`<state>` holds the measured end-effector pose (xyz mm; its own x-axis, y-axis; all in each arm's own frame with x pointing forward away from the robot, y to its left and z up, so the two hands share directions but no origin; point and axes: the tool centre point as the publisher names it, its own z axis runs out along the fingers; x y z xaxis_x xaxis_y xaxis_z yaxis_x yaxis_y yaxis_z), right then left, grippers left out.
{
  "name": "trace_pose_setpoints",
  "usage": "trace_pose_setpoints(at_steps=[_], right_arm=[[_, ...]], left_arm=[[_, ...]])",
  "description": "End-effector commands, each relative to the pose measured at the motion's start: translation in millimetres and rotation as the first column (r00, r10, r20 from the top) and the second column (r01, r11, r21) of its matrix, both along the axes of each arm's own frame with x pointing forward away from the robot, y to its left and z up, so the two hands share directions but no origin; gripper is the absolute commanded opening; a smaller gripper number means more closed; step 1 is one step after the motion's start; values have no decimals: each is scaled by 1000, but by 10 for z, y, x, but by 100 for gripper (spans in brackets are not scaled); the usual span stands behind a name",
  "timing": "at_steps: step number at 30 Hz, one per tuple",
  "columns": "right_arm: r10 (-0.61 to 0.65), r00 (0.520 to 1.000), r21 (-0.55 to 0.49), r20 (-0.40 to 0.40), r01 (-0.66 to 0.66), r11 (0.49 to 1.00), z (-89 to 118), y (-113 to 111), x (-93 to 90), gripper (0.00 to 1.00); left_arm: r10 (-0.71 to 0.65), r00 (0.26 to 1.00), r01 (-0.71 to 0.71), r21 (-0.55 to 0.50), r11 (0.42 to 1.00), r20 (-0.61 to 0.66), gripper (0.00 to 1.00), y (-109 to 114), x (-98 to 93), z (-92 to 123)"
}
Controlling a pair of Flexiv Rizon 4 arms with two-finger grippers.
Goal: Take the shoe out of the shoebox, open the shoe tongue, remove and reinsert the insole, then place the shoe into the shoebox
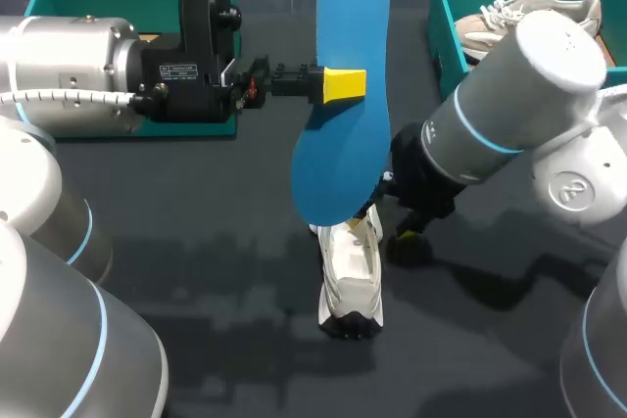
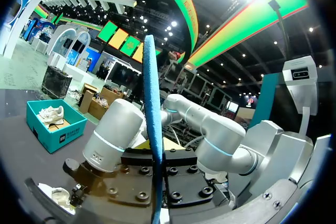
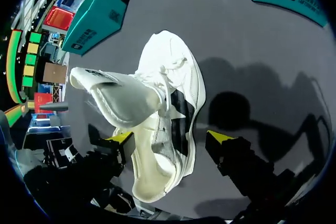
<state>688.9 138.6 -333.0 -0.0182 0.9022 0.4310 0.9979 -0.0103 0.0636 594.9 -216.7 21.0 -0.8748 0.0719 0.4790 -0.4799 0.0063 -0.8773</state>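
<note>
Left pincer [image 1: 338, 83] pinching the insole [image 1: 338, 159], right pincer [image 3: 170, 140] spread around the shoe [image 3: 176, 72].
The blue insole is standing on edge, pressed between the left fingers. The white shoe's heel end is lying between the right pincer's parted yellow tips, with its tongue [image 3: 118, 95] lifting just ahead of them.

Holds the left arm [image 1: 78, 66] level, in from the table's left edge toward the middle, with the left claw [image 1: 338, 83] clamped on the upright insole [image 1: 343, 144] from both sides. Slants the right arm [image 1: 509, 95] steeply down from the right edge, wrist tucked under. Points the right claw [image 3: 168, 140] at the table, yellow-tipped fingers [image 3: 118, 139] spread wide.
</note>
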Motion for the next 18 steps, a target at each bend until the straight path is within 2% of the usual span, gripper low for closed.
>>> trace_pose_setpoints(at_steps=[1,9,12,13,16,18], right_arm=[[57,998,161,-40,-50,986,221,-370,-24,100],[57,998,161,-40,-50,986,221,-370,-24,100],[72,997,325,-4,-67,943,402,-481,-32,100],[86,996,399,3,-80,913,487,-522,-18,100],[90,996,500,1,-79,862,664,-570,-14,100],[96,995,526,-23,-70,847,739,-573,-6,100]], left_arm=[[1,1000,-1,1,1000,0,0,-3,-6,0],[1,1000,-1,1,1000,0,0,-3,-6,0],[1,1000,-1,1,1000,0,0,-3,-6,0],[1,1000,-1,1,1000,0,0,-3,-6,0],[1,1000,-1,1,1000,0,0,-3,-6,0],[1,1000,-1,1,1000,0,0,-3,-6,0]])
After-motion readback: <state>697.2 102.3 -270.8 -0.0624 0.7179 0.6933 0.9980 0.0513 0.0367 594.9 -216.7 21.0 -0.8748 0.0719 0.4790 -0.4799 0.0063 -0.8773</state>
